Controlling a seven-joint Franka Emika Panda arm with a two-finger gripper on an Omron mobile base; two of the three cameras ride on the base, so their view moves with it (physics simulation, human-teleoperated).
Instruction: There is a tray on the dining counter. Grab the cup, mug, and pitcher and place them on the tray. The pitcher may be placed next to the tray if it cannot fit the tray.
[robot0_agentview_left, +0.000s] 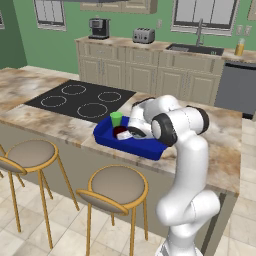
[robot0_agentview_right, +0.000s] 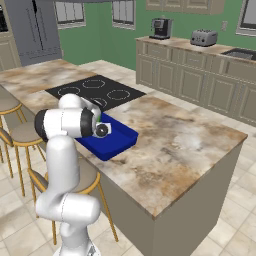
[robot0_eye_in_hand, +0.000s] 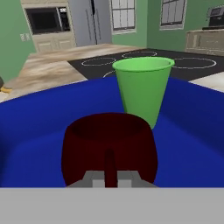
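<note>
Green-walled sim kitchen; dining counter (robot0_agentview_left: 210, 145) runs across mid frame in both base views, black cooktop (robot0_agentview_left: 80, 100) at its left in left base view. Blue tray (robot0_agentview_left: 150, 149) sits on the stone top near the front edge, center of left base view, just right of cooktop.

Green cup (robot0_eye_in_hand: 142, 89) upright in tray, upper center of hand view. Maroon mug (robot0_eye_in_hand: 109, 148) just below it in frame, also inside tray, close to the cup; can't tell if touching. Mug looks down on the tray floor or nearly so.

Gripper (robot0_eye_in_hand: 110, 177) at bottom center of hand view: fingers pinched together on the mug's handle, a thin vertical strip btwn the tips.

Pitcher: likely the yellow-orange vessel (robot0_agentview_left: 240, 47) on the wall counter, upper right of left base view, too small to confirm.

Handling, my read: mug is rigid, squat, stable, prob. ceramic so no dropping. Handle grip is narrow, could swing. Release straight, back off w/o clipping the cup, which is light and tips easy. Pitcher is tall, top-heavy; grab low on body or at handle.
</note>
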